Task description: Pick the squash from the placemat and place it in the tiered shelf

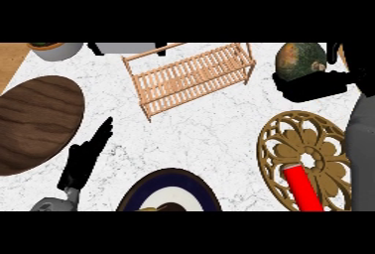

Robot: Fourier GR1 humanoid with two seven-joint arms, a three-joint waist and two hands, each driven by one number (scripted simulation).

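Your right hand point(311, 87) is curled around the squash point(300, 58), holding it up off the counter. Left of that hand stands the wooden tiered shelf point(192, 77). Below it lies the gold placemat point(304, 158). Your left hand point(86, 154) rests far left, fingers straight.

One head view looks steeply down at counter point(219, 124).

We count one squash point(300, 58), one shelf point(192, 75), two placemats, wooden point(33, 130) and gold point(304, 161), one plate point(172, 192), two hands, left point(86, 155) and right point(311, 88).
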